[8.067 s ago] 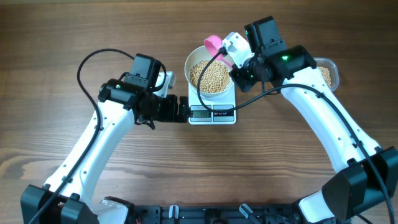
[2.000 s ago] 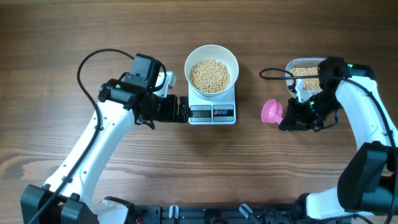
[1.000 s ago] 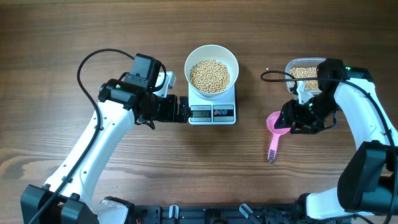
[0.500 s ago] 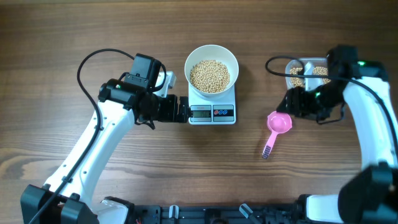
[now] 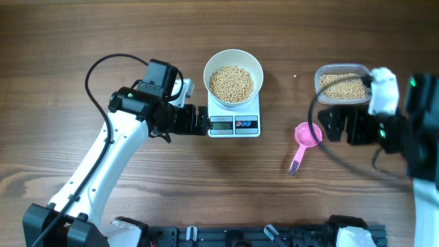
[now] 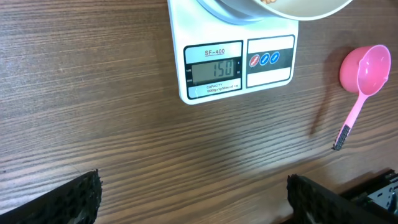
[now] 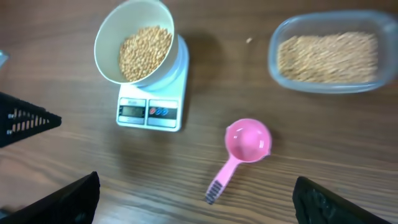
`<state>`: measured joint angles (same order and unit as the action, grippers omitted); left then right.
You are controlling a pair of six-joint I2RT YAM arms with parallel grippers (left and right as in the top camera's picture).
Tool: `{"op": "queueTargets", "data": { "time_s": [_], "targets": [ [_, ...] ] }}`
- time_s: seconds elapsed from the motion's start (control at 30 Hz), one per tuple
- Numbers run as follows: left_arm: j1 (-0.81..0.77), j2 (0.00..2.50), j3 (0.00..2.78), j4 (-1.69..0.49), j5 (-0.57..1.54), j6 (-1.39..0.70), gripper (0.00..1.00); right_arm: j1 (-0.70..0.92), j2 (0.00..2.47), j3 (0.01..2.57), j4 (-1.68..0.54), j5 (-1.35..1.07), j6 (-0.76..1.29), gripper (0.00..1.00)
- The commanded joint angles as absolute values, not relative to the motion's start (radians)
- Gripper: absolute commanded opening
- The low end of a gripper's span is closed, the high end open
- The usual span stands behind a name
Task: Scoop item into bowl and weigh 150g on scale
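Starting big: wooden table (image 5: 219, 199), bare grain right across the overhead shot. Next down, left arm (image 5: 103, 165), sweeping up from 7 o'clock and ending in the left gripper (image 5: 204, 120). Parked just beside the scale (image 5: 234, 124) at its 9 o'clock, jaws spread wide, clamped on nothing.

Over at 3 o'clock, right arm (image 5: 411, 130), smeared with blur and hard to read in detail. Right gripper (image 5: 331, 125) pointing toward 9 o'clock, jaws flung apart, empty. Backed up by the right wrist view: a finger in each bottom corner and only wood and the pink scoop's handle between.

Then the clear tub (image 7: 272, 59), part-filled, at 3 o'clock of the white bowl (image 7: 109, 37) and well apart from it. That bowl at 12 o'clock of table centre, sitting squarely on the scale. Display facing 6 o'clock and showing 150 in the left wrist view. Bang on target!

Pink scoop (image 5: 306, 135) lying free on the wood at 4 o'clock of the scale. Cup empty, handle trailing toward 7 o'clock, near the right gripper but not touching.

Smaller again: soybeans (image 5: 231, 83) heaped in the bowl, more of the same in the tub. Tiniest of all: one stray bean (image 5: 295, 76) on the wood between bowl and tub.

Looks like scooping done and weight met. Next move, at a guess: hands off. Calls for backing both arms clear without nudging the scale, especially with that left gripper so close to its edge. No more soybeans, no bump to the bowl.
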<state>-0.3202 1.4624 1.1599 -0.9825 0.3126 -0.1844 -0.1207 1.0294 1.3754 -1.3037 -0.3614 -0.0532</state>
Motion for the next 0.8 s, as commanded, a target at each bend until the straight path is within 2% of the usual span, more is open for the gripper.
{"op": "queueTargets", "data": {
  "time_s": [0.0, 0.23, 0.77],
  "targets": [
    [-0.318, 1.469, 1.158, -0.979, 0.318, -0.165, 1.0, -0.122, 0.901, 1.388, -1.306, -0.245, -0.049, 1.0],
    [-0.318, 1.469, 1.158, -0.979, 0.318, -0.165, 1.0, -0.122, 0.772, 1.388, -1.295, -0.202, -0.049, 1.0],
    [-0.318, 1.469, 1.158, -0.979, 0.318, -0.164, 1.0, -0.122, 0.769, 1.387, -1.345, -0.202, -0.05, 1.0]
  ]
}}
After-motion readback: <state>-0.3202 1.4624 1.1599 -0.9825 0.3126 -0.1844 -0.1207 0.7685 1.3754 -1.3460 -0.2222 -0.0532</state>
